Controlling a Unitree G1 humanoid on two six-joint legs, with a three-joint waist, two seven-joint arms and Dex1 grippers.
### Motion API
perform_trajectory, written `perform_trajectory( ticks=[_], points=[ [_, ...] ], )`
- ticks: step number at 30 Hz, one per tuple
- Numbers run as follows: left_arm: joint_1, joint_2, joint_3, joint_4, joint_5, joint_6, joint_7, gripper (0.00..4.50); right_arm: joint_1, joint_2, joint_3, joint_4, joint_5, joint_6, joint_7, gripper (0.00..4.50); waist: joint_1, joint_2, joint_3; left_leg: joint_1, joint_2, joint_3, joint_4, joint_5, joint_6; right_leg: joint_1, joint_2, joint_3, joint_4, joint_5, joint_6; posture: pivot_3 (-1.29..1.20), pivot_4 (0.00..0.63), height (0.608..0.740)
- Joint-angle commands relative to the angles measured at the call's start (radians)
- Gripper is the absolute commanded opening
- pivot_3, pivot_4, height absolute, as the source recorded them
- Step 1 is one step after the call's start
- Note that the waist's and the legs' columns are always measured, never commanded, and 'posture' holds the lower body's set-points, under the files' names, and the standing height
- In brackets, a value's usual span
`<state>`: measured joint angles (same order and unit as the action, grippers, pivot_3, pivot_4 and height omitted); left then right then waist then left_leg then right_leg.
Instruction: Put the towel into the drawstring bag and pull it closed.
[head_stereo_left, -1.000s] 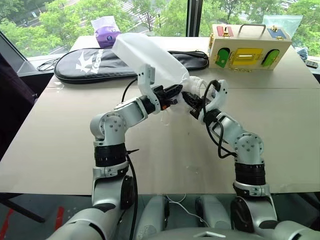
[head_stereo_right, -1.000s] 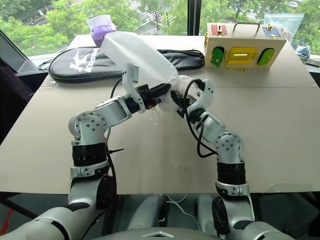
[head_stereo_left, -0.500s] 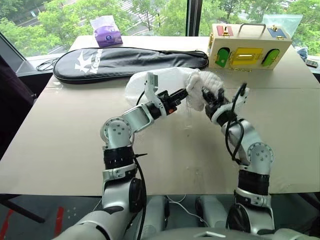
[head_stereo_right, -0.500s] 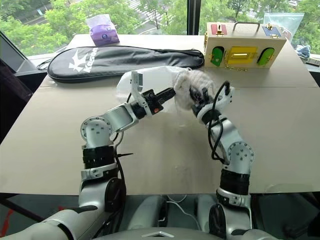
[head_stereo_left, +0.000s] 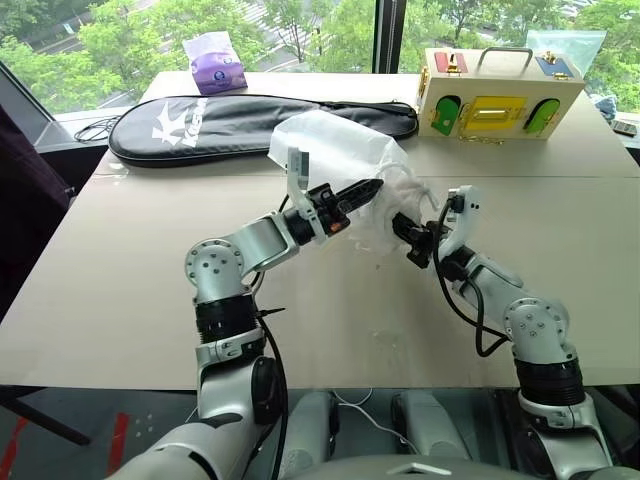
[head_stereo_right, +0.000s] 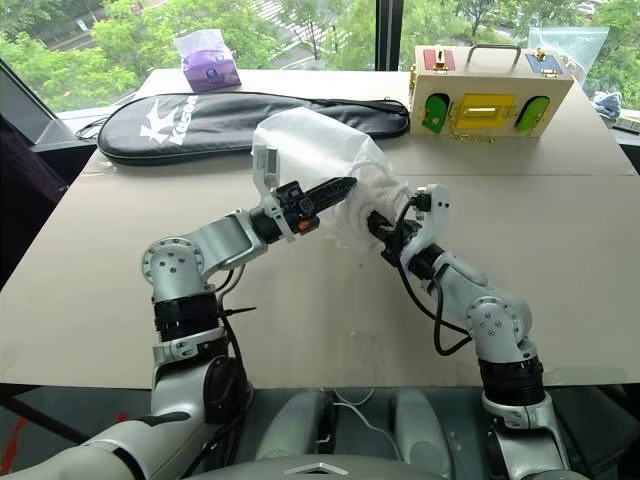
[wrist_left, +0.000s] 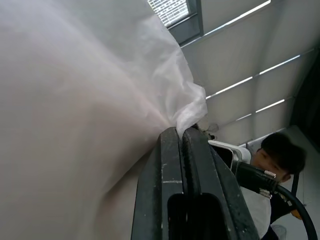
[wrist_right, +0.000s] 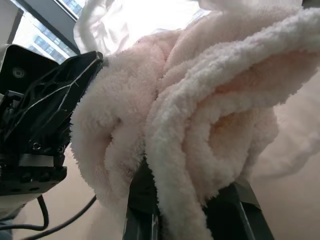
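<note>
Halfway point at best, judging by how things sit. Left hand (head_stereo_left: 368, 190) is pinched tight on the gathered edge of the drawstring bag (head_stereo_left: 340, 150), holding the sack up off the bench (head_stereo_left: 120, 260) so it billows out beyond the grippers. Right hand (head_stereo_left: 408, 226) is clamped on the towel (wrist_right: 200, 115), which bunches thickly around its fingers right at the bag's mouth. How much of the towel is inside can't be read for sure; it looks like it's at the opening, partly under the thin fabric. So the stuffing looks underway but not finished, and the cords haven't been pulled, since the mouth is loose. What's left: push the towel fully in, let go, find the cord loops, cinch it closed.
</note>
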<state>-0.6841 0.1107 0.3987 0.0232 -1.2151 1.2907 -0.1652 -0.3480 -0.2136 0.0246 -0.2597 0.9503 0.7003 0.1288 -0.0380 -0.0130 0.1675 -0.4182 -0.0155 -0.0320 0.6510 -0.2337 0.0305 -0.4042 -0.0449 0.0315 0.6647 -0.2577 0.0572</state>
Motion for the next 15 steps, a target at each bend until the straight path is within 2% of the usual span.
perform_trajectory(
  ticks=[1, 5, 10, 13, 15],
  points=[
    [-0.001, 0.022, -0.015, -0.004, -0.05, 0.029, -0.01, 0.0, -0.039, 0.046, -0.033, 0.017, -0.047, -0.071, 0.019, 0.02, 0.0, 0.0, 0.0, 0.0, 0.0, 0.0, 0.0, 0.0, 0.0, 0.0, 0.0, 0.0, 0.0, 0.0, 0.0, 0.0, 0.15, 0.74],
    [0.011, 0.037, -0.035, -0.004, -0.061, 0.048, -0.01, 0.0, -0.076, 0.169, -0.124, 0.066, 0.006, -0.085, -0.068, 0.02, 0.002, 0.0, 0.0, 0.0, 0.0, 0.0, 0.0, 0.002, -0.004, 0.0, 0.0, 0.0, 0.0, 0.0, 0.0, 0.0, 0.15, 0.74],
    [0.021, 0.025, -0.055, -0.004, -0.079, 0.056, 0.007, 0.0, -0.118, 0.349, -0.248, 0.1, 0.19, -0.076, -0.219, 0.02, 0.004, 0.0, 0.0, 0.0, 0.0, 0.0, 0.0, 0.002, -0.004, 0.0, -0.001, 0.0, 0.0, 0.0, 0.0, 0.0, 0.15, 0.74],
    [0.022, 0.021, -0.06, -0.004, -0.093, 0.057, 0.016, 0.0, -0.134, 0.39, -0.283, 0.111, 0.273, -0.055, -0.268, 0.02, 0.004, 0.0, 0.0, 0.0, 0.0, 0.0, 0.0, 0.002, -0.004, 0.0, -0.001, 0.0, 0.0, 0.0, 0.0, 0.0, 0.15, 0.74],
    [0.022, 0.023, -0.069, -0.005, -0.098, 0.059, 0.016, 0.0, -0.138, 0.374, -0.27, 0.115, 0.284, -0.026, -0.264, 0.02, 0.004, 0.0, 0.0, 0.0, 0.0, 0.0, 0.0, 0.002, -0.004, 0.0, -0.002, 0.0, 0.0, 0.0, 0.0, 0.0, 0.15, 0.74]
  ],
)
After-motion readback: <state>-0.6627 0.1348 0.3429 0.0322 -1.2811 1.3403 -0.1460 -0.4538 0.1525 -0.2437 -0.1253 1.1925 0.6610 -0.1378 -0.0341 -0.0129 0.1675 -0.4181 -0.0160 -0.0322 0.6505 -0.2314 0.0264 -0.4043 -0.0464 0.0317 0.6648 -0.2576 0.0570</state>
